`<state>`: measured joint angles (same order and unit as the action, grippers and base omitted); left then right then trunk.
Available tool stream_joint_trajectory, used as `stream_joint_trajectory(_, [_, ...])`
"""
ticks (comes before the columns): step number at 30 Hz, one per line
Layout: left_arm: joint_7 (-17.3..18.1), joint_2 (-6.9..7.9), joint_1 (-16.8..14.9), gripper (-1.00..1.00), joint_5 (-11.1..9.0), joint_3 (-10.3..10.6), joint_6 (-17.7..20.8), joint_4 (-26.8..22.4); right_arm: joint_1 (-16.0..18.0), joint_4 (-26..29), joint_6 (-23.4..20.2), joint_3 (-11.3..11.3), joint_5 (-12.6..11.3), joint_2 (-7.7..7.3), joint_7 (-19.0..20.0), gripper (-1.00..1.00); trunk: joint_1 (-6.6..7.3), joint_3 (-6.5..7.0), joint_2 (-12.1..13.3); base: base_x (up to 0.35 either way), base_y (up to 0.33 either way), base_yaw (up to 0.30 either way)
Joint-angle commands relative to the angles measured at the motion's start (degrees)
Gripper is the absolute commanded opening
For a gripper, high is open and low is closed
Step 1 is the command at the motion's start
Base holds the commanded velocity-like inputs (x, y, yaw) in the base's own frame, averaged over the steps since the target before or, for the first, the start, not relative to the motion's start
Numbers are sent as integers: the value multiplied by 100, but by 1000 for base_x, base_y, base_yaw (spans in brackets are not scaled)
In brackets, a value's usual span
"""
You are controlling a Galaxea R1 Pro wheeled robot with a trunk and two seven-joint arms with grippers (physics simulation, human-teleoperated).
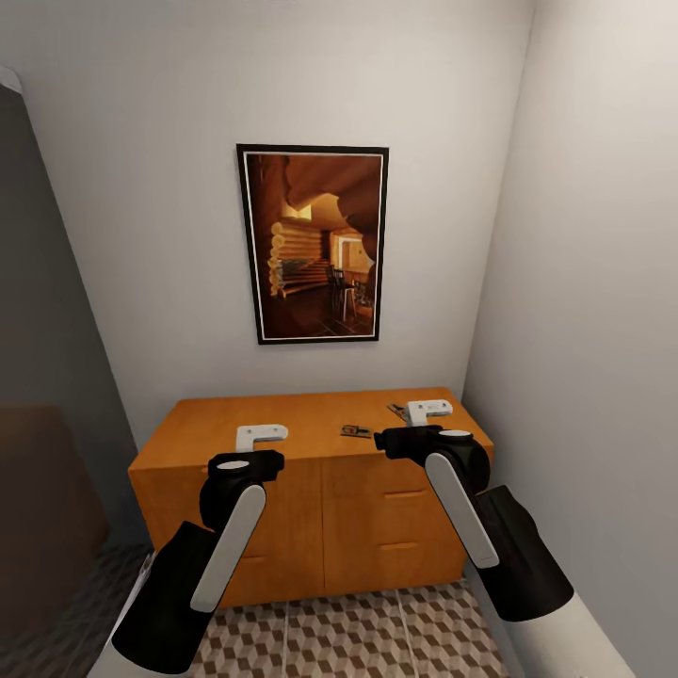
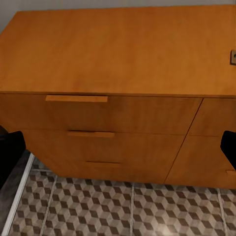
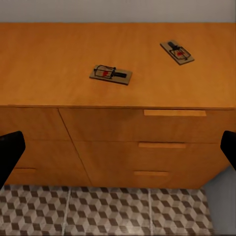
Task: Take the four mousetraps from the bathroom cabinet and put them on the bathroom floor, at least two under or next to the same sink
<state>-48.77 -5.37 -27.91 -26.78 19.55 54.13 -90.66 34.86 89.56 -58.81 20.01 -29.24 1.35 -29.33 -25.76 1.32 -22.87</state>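
Note:
The orange-brown cabinet [image 1: 311, 471] stands against the back wall, its drawers closed. Two mousetraps lie on its top: one near the middle [image 1: 356, 431] [image 3: 111, 74] and one toward the right rear [image 1: 397, 410] [image 3: 177, 52]. A sliver of a mousetrap [image 2: 233, 57] shows at the edge of the left wrist view. My left gripper [image 1: 262, 435] hovers open over the cabinet's left front, with dark fingertips [image 2: 10, 152] spread wide. In front of the middle trap, my right gripper [image 1: 429, 410] is also open and empty, fingertips [image 3: 10, 152] apart. Cube-patterned bathroom floor [image 1: 348, 640] lies below. The sink is out of view.
A dark-framed log-cabin picture [image 1: 313, 243] hangs above the cabinet. The right wall [image 1: 584, 330] runs close alongside the cabinet's right end. A dark smoked panel [image 1: 47, 377] bounds the left. Bar handles [image 3: 174, 113] line the drawer fronts.

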Motion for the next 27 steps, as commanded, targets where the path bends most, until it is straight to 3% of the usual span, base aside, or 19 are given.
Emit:
stream_joint_trajectory(1, [-58,1,-4,100,-55,5,14,-3,3,-30,-14,-3,-58,1,-59,100,-2,-3,-5,0,0,0])
stream_joint_trajectory(11, [-25,8,-7,100,-62,-3,44,1,11,-325,-22,-27,-59,11,-55,100,-2,-3,-5,0,0,0])
stream_joint_trajectory(27, [-22,11,-4,100,-64,-2,61,-10,4,-256,-20,-10,-123,1,-24,100,-2,-3,-5,0,0,0])
